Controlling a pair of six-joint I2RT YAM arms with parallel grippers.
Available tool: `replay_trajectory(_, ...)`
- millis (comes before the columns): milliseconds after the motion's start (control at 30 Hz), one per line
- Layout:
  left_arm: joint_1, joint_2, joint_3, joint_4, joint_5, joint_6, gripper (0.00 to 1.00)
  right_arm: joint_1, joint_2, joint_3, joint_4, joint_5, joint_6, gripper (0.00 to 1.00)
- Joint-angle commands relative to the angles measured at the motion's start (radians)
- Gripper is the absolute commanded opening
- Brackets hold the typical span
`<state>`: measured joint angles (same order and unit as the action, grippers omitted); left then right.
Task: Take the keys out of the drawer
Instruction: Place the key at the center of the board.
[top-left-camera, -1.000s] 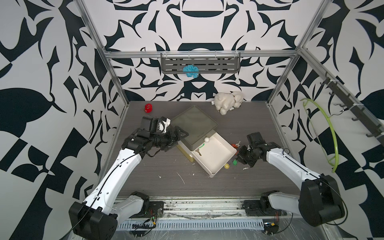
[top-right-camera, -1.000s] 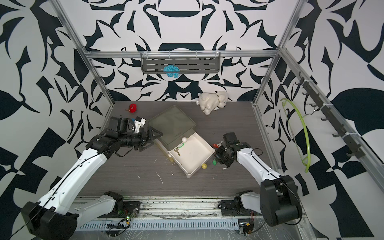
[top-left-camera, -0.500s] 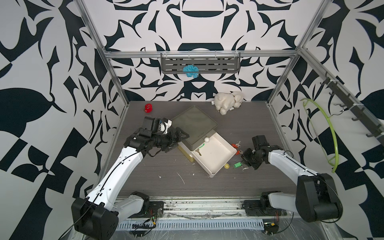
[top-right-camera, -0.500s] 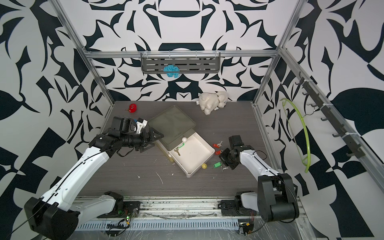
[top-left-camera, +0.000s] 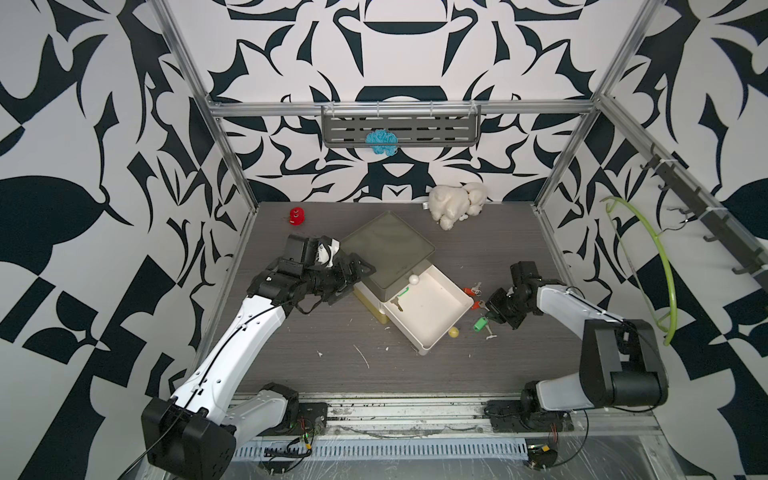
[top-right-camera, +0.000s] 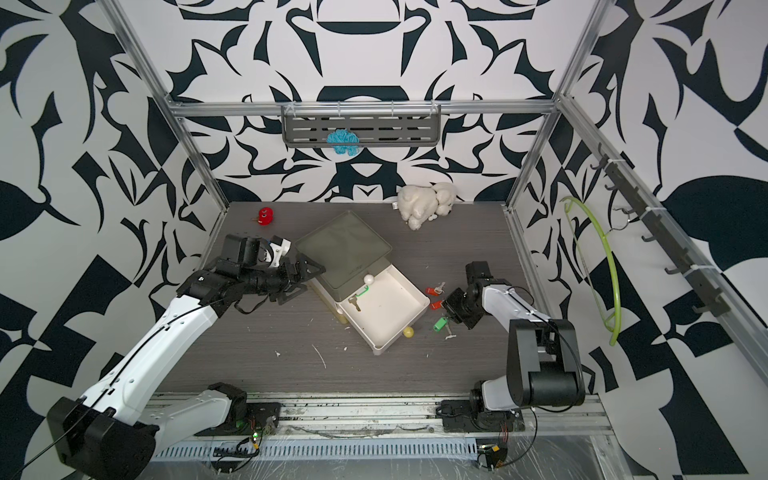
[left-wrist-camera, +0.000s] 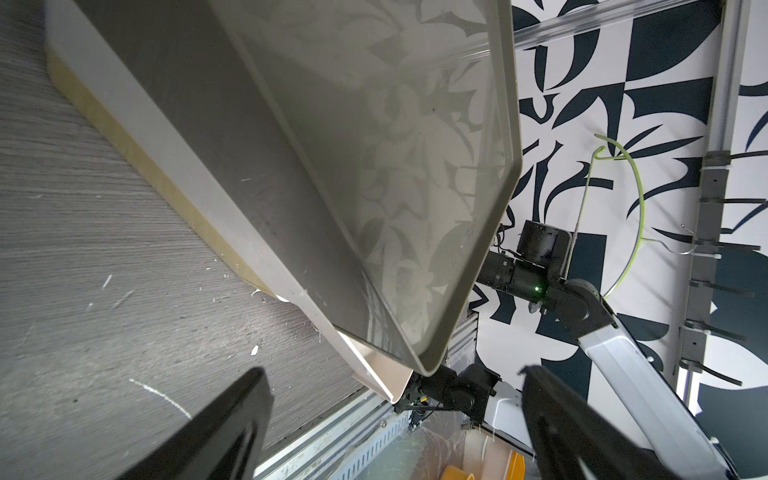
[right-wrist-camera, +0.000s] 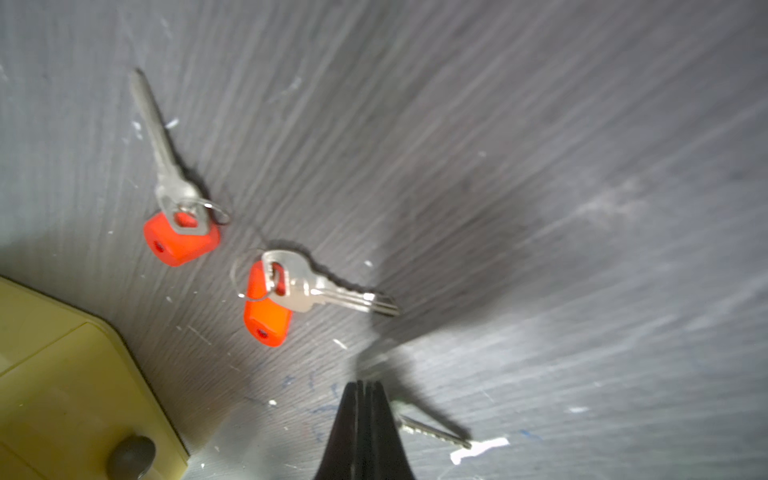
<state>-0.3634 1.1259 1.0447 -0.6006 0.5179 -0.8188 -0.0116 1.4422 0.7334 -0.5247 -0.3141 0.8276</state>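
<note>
Two red-tagged keys (right-wrist-camera: 266, 307) on table (right-wrist-camera: 540, 166), right tool (right-wrist-camera: 361, 390) clenched empty near them, left tool (left-wrist-camera: 392, 374) released beside drawer unit (top-left-camera: 386, 253)

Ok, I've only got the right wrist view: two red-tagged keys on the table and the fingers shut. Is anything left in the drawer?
Observer: Yes. In both top views one key, green at its ring, lies in the open drawer, close to the cabinet.
Operator: Any green tag outside the drawer?
Observer: Yes, a green-tagged key lies on the table, just ahead of the right gripper and near the drawer's front corner.
Operator: And the left arm?
Observer: The left gripper is open, by the cabinet's left side.
</note>
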Motion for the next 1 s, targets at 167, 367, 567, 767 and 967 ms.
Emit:
replay_trajectory(167,-0.002,0.027,0.032,0.015,0.005,0.044,0.99,-0.002,0.031,0.023,0.037,-0.013,-0.013,0.00)
replay_trajectory(367,-0.002,0.043,0.048,0.025,0.011,0.049,0.99,-0.003,0.015,0.021,0.028,0.004,-0.003,0.08)
replay_trajectory(567,-0.002,0.073,0.092,0.003,0.028,0.078,0.99,-0.003,-0.031,0.031,-0.019,0.021,-0.006,0.25)
replay_trajectory(767,-0.002,0.039,0.077,0.009,0.018,0.070,0.99,-0.002,-0.168,0.126,-0.203,0.065,-0.058,0.29)
replay_trajectory(967,-0.002,0.038,0.082,0.025,0.025,0.070,0.99,0.027,-0.363,0.245,-0.283,-0.041,-0.096,0.32)
